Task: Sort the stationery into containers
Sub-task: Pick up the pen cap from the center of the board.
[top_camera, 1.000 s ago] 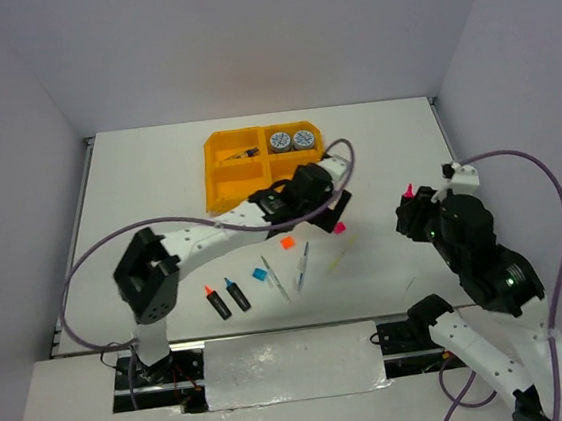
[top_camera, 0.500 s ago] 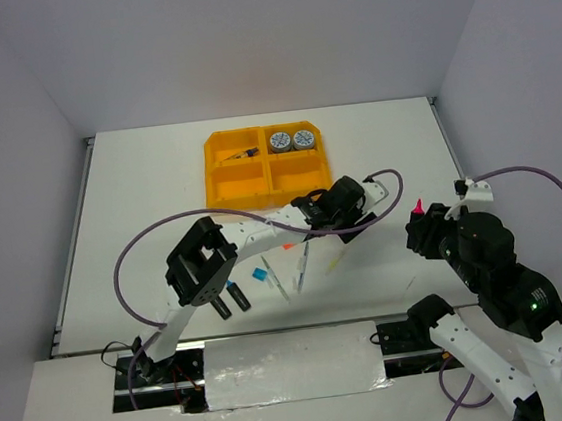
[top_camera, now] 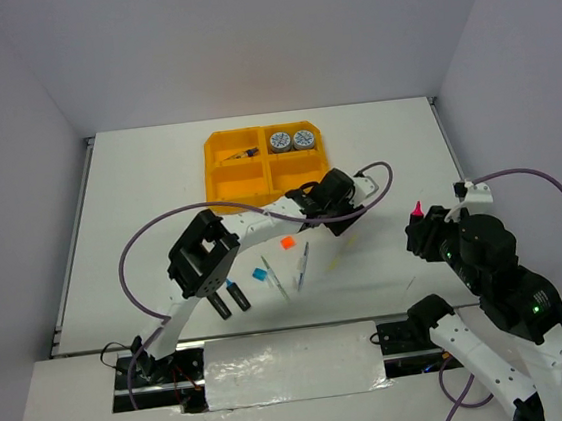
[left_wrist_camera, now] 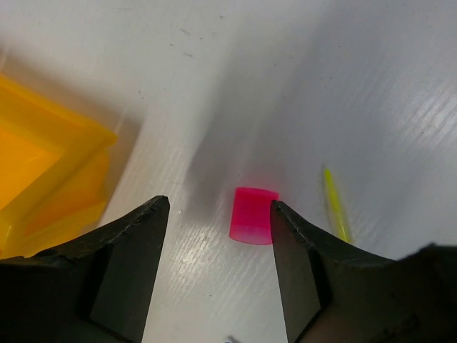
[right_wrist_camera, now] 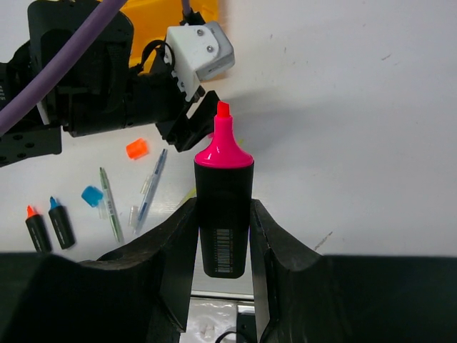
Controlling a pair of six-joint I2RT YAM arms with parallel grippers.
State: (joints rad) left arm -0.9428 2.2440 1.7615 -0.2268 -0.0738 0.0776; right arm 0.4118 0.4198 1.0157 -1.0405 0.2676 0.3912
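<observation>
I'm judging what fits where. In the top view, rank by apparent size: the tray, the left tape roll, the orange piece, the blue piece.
1. tray, by far the largest
2. left tape roll
3. orange piece and blue piece: they look about alike, so unranked

left arm: reaching forward, left tool jaws apart | right arm: raised, right tool clamped

No legible text anywhere, only a barcode on the pink highlighter (digits unreadable)
</observation>
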